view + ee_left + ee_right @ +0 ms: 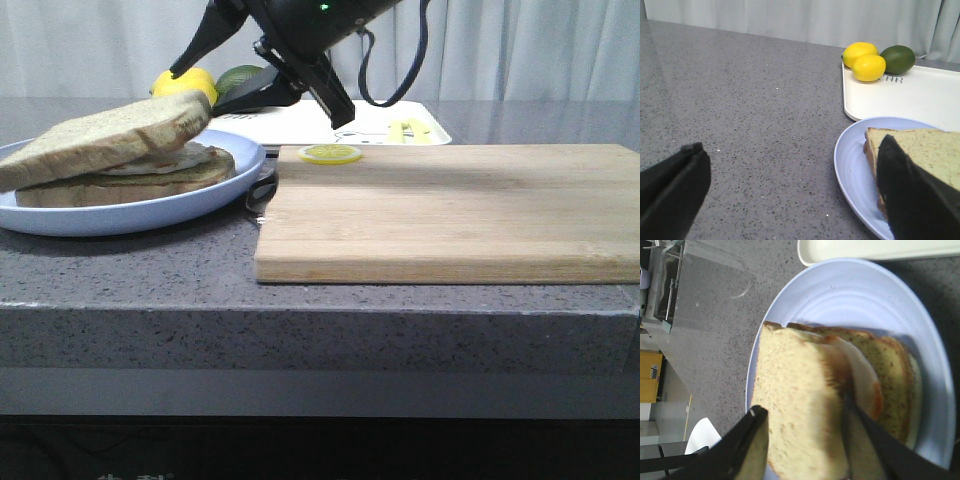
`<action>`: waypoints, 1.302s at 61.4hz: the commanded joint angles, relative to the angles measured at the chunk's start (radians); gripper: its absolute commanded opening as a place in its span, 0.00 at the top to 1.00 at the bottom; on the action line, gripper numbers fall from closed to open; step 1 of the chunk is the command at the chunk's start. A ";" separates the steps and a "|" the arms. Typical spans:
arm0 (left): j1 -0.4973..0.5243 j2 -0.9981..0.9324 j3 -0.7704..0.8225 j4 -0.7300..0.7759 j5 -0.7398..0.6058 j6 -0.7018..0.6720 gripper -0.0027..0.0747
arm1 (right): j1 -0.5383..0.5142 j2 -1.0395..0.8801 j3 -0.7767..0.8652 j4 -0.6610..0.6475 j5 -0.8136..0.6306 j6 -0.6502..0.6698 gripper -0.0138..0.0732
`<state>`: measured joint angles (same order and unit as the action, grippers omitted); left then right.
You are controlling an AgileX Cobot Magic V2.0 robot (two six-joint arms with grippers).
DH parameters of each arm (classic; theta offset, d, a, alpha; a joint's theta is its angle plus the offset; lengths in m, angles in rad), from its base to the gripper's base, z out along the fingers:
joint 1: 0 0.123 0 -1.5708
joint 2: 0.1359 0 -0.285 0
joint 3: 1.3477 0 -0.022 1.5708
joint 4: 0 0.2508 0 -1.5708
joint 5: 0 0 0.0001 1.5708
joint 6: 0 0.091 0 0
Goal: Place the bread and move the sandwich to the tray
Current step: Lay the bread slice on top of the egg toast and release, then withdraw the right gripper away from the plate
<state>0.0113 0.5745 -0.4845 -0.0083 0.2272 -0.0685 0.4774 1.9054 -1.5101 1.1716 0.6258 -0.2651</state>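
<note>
The bread [110, 130] lies tilted on top of the sandwich, its right end raised. My right gripper [801, 407] is partly open at that slice's raised end, one finger above it and one at its edge; its arm [300, 30] reaches in from above. Under it sit the fried egg [865, 380] and the lower toast slice [130, 185] on the pale-blue plate [150, 215]. The white tray [300, 125] stands just behind the plate. My left gripper [790, 145] hangs open over the counter beside the plate [855, 165], holding nothing.
A wooden cutting board [450, 210] fills the right of the counter, with a lemon slice [330, 153] at its back left corner. Two lemons [865, 60] and a lime [897, 59] sit at the tray's [920, 95] far corner. The counter's front edge is close.
</note>
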 commanded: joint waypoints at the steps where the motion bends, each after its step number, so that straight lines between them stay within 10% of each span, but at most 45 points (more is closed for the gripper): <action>1: -0.002 0.006 -0.038 0.000 -0.077 -0.011 0.11 | -0.027 -0.075 -0.030 0.029 0.015 -0.008 0.38; 13: -0.002 0.006 -0.038 0.000 -0.077 -0.011 0.11 | -0.106 -0.153 -0.032 -0.013 0.060 -0.009 0.41; 29: -0.002 0.006 -0.038 0.000 -0.077 -0.011 0.11 | -0.148 -0.237 -0.102 -0.309 0.231 -0.011 0.93; 55: -0.002 0.006 -0.038 0.000 -0.077 -0.011 0.11 | -0.200 -0.388 -0.248 -1.282 0.624 0.303 0.91; 80: -0.002 0.006 -0.038 0.000 -0.077 -0.011 0.11 | -0.254 -0.631 0.005 -1.368 0.544 0.388 0.91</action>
<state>0.0113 0.5745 -0.4845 -0.0083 0.2272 -0.0685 0.2433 1.3623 -1.5515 -0.1746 1.2440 0.1123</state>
